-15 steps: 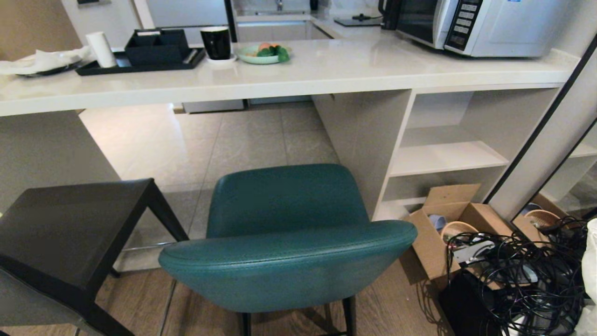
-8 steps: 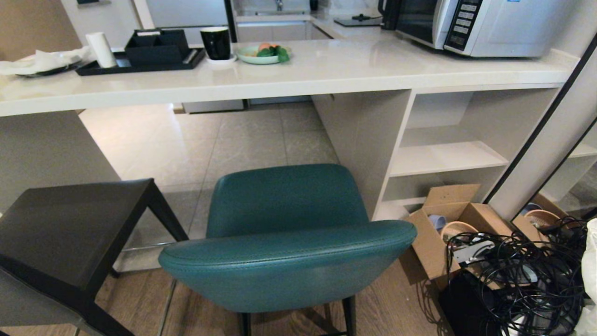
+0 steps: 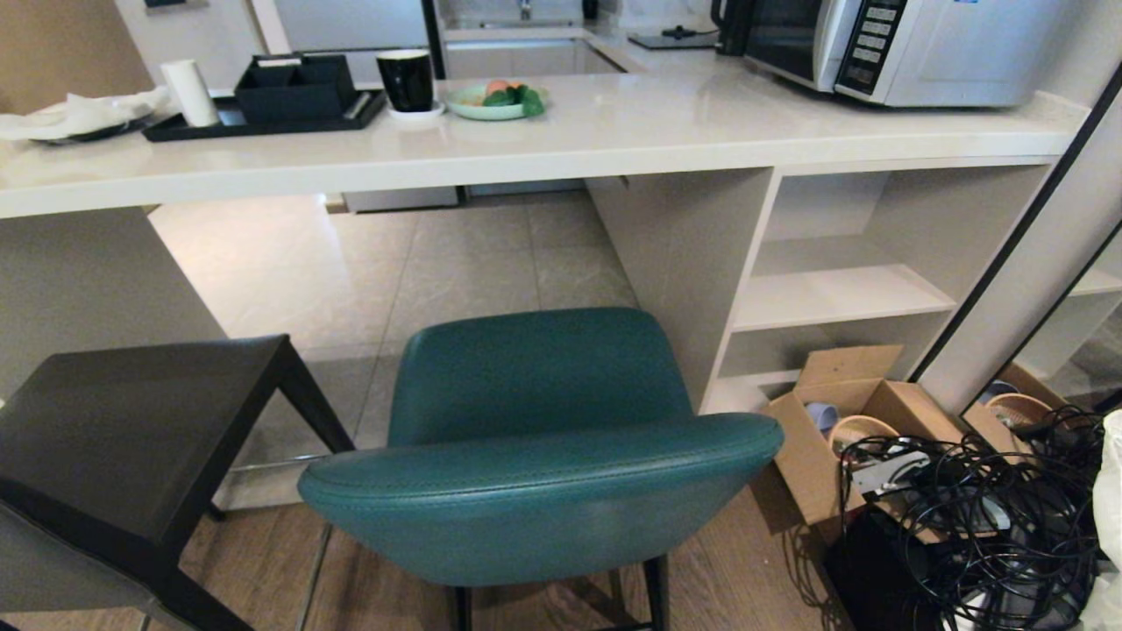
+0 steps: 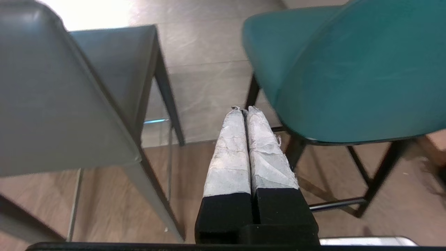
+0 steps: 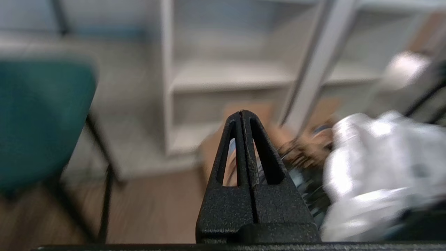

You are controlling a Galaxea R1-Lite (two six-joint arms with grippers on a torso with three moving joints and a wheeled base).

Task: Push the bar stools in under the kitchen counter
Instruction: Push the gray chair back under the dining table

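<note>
Both stools stand outside the desk (image 3: 526, 140): the teal stool (image 3: 535, 456) before the opening, the dark-grey stool (image 3: 131, 429) at its left. Left gripper (image 4: 244, 108) and right gripper (image 5: 243, 112) have fingers pressed together, holding nothing. Push the teal back low and centred, so it slides straight.

Left pincer (image 4: 244, 109): pressed together, its two white-wrapped fingers (image 4: 230, 153) touching along their length, holding nothing, pointing forward, about level.
Right pincer (image 5: 243, 113): closed, black fingertips meeting at the tip, empty.
Arms: neither shows in the head view.
</note>
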